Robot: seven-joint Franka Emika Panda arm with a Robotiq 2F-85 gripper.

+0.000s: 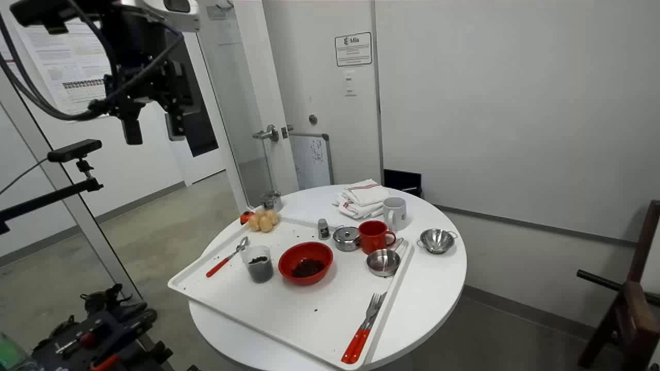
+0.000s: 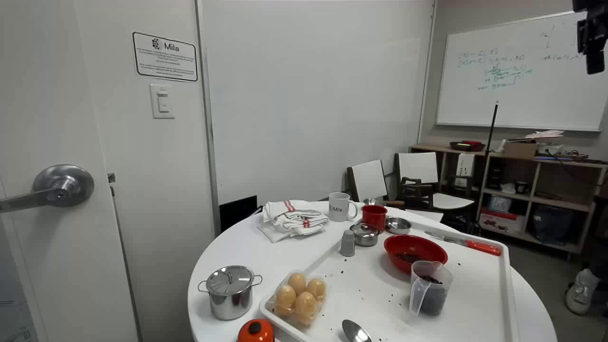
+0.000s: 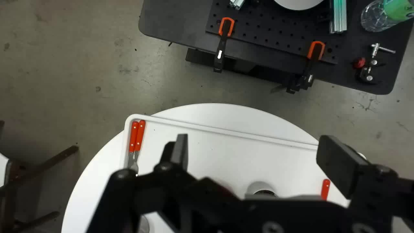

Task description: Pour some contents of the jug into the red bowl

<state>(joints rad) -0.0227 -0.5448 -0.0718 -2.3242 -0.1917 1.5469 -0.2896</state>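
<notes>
Pouring looks done, no step left — dark bits (image 1: 308,268) in the bowl (image 1: 304,250), jug (image 1: 259,267) upright, pincer (image 1: 154,134) spread and empty.

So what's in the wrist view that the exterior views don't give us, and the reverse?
Wrist view only: two metal profiles and a curved white shape between them, cut off by the frame.

Exterior views only: folded towels, mug, eggs and shaker, all in both exterior views.

Shared: white table, tray, red-handled cutlery, gripper, and the clear jug, largely hidden in the wrist view. The red bowl is plain in both exterior views; the wrist view has at most a blurred reddish patch.
</notes>
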